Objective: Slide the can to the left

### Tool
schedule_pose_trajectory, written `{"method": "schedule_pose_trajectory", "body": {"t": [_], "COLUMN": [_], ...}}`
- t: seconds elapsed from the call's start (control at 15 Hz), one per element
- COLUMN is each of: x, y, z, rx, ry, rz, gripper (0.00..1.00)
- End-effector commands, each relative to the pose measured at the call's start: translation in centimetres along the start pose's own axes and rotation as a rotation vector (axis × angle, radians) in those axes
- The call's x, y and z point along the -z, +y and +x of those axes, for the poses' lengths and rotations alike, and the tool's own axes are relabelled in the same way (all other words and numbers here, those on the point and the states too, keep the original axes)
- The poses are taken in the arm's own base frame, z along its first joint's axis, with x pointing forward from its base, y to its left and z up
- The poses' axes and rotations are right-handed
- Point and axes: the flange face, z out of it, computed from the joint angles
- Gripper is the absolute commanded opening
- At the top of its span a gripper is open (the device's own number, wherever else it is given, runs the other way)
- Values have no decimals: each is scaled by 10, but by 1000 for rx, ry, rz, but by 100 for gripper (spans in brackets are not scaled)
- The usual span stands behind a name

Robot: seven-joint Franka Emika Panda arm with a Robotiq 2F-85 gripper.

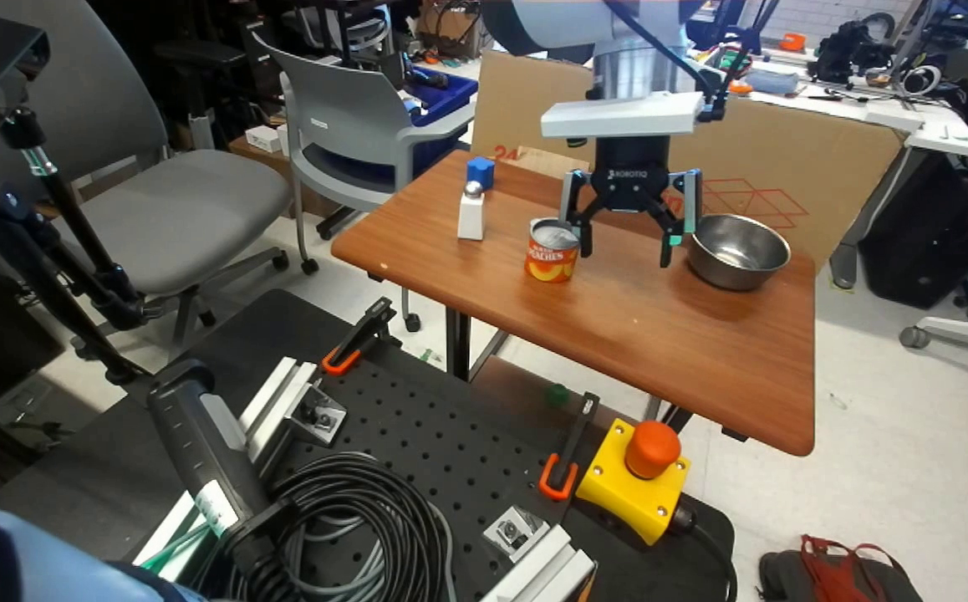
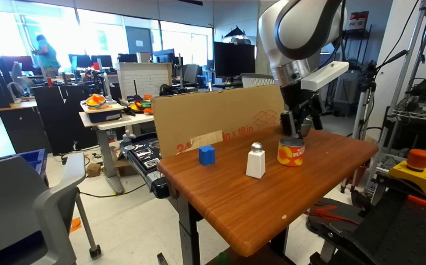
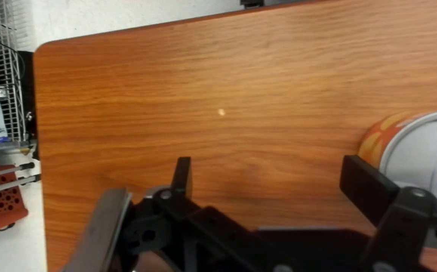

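On the left part of a brown wood-grained table (image 1: 668,334), as an exterior view shows it, a short cylindrical tin can (image 1: 551,261) with an orange and yellow label and a silvery rim stands upright. Just to its right hangs the black two-fingered gripper (image 1: 626,249), pointing down, its fingers parted wide; the wrist view shows brown wood grain between them. One fingertip (image 3: 369,189) is just beside the can; whether the two touch, I cannot tell. Farther right sits a wide, round silver metal bowl (image 1: 728,274). Left of the can stands a white tapered shaker (image 1: 471,219) with a silver domed top, and beyond it a small lobed blue block (image 1: 481,172). Along the far side, in both exterior views, rises a large brown cardboard panel (image 2: 216,110) with red print. Nearer, a black perforated plate (image 1: 467,435) bears a coil of black cable (image 1: 405,510), with a yellow box (image 1: 613,485) topped by an orange-red button (image 1: 653,449) to the right.
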Motion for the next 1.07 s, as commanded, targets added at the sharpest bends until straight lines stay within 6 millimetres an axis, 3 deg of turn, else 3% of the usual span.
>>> {"method": "schedule_pose_trajectory", "body": {"t": [0.0, 0.2, 0.47, 0.67, 0.8, 0.87, 1.0], "x": [10, 26, 48, 76, 103, 78, 101], "y": [-41, -50, -31, -15, 1, -15, -1], "z": [3, 0, -7, -32, -60, -23, -44], "rx": [22, 26, 2, 10, 2, -4, -9], "ry": [-20, -2, 34, 84, 134, 97, 127], "rz": [32, 34, 41, 57, 134, 72, 105], "gripper": [100, 100, 100, 100, 100, 100, 100]}}
